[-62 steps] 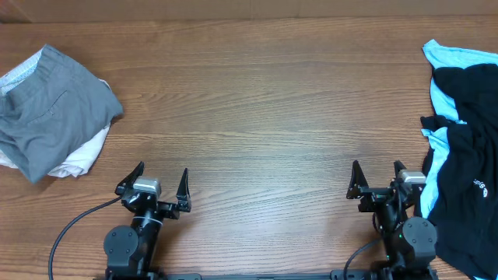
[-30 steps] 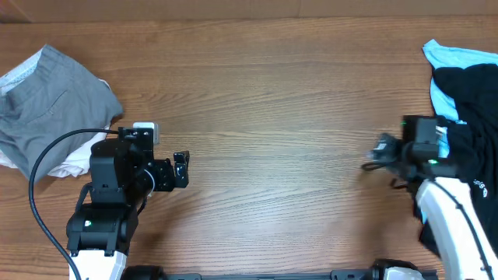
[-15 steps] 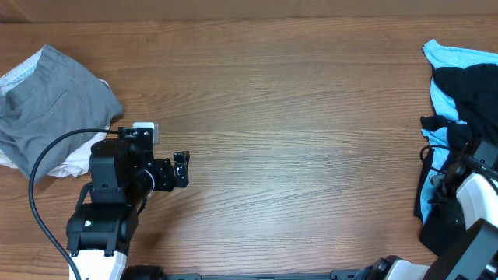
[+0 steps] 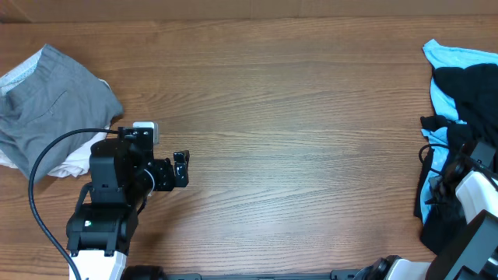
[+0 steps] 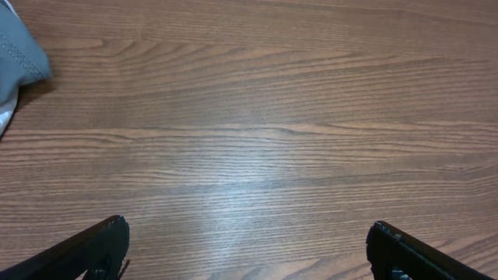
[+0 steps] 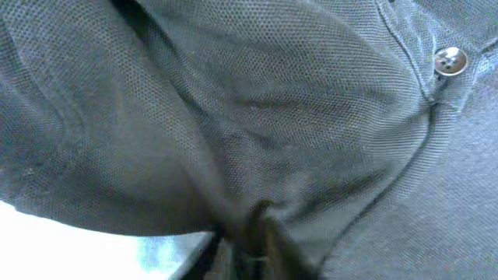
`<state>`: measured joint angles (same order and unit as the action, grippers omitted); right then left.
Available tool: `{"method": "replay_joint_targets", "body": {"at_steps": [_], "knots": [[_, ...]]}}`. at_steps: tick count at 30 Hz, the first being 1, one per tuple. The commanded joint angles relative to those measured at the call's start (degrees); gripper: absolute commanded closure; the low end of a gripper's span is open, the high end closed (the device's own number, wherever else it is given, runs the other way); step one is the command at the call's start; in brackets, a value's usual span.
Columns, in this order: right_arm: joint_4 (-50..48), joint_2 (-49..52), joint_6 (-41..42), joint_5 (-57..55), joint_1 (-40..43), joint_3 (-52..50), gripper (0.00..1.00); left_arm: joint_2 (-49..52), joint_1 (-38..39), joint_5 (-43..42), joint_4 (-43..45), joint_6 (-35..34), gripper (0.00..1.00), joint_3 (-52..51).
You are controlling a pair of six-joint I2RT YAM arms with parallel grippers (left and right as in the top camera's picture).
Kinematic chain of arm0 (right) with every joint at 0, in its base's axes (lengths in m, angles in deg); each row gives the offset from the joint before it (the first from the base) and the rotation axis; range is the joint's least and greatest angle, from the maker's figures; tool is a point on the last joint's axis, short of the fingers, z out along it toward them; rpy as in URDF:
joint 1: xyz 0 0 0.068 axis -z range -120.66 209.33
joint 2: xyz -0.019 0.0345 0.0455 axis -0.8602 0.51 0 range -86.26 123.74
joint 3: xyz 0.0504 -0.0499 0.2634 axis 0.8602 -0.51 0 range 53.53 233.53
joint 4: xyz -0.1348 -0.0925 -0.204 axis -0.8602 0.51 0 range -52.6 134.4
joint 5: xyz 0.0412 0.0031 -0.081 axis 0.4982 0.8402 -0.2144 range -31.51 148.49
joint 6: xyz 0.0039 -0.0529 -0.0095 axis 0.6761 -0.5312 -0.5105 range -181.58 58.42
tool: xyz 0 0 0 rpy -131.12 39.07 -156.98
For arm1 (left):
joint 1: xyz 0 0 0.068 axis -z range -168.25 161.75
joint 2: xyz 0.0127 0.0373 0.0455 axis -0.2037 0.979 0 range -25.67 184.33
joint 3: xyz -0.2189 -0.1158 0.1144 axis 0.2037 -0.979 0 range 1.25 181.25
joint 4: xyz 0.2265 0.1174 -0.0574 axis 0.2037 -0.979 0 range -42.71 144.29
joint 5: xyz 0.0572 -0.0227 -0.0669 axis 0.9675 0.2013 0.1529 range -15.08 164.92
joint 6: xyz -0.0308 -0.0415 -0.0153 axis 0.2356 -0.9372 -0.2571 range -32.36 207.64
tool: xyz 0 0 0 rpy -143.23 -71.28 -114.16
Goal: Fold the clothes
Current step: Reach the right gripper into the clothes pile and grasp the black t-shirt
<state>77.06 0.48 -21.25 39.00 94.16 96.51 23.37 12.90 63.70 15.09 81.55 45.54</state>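
A heap of clothes lies at the table's right edge: a black button-up shirt point(image 4: 475, 101) over a light-blue garment point(image 4: 455, 56). My right gripper point(image 4: 448, 171) is buried in the near part of that heap. In the right wrist view dark mesh cloth point(image 6: 233, 117) with a small button point(image 6: 450, 60) fills the frame, and my right gripper point(image 6: 253, 247) is shut on a pinched fold of it. My left gripper point(image 4: 180, 168) hovers over bare wood left of centre. Its fingers point(image 5: 101, 249) stand wide open with nothing between them.
A folded grey garment point(image 4: 50, 113) on top of a white one point(image 4: 78, 162) rests at the far left; its grey corner point(image 5: 19, 54) shows in the left wrist view. A black cable point(image 4: 54, 155) runs from the left arm. Wooden table point(image 4: 296, 117) spans the middle.
My right arm swung right into the clothes heap and its jaws closed on the black fabric. The left arm has held still over the last second.
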Motion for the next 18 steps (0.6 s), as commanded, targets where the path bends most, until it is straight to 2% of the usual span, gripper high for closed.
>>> {"method": "replay_joint_targets", "body": {"at_steps": [1,5,14,17,18], "knots": [[-0.4,0.1,0.4,0.3,0.2,-0.2,0.96,0.0,0.4,-0.8,0.3,-0.8,0.0,1.5],[-1.4,-0.3,-0.7,4.3,0.2,0.3,0.96,0.0,0.4,-0.7,0.4,-0.8,0.0,1.5],[6.4,-11.1,-14.8,26.0,-2.4,15.6,0.96,0.0,0.4,-0.7,1.4,-0.8,0.0,1.5],[9.1,-15.5,-23.5,34.2,-8.5,20.7,0.96,0.0,0.4,-0.7,1.6,-0.8,0.0,1.5],[10.4,-17.1,-28.7,38.3,-13.5,21.7,0.96,0.0,0.4,-0.7,1.7,-0.8,0.0,1.5]]}}
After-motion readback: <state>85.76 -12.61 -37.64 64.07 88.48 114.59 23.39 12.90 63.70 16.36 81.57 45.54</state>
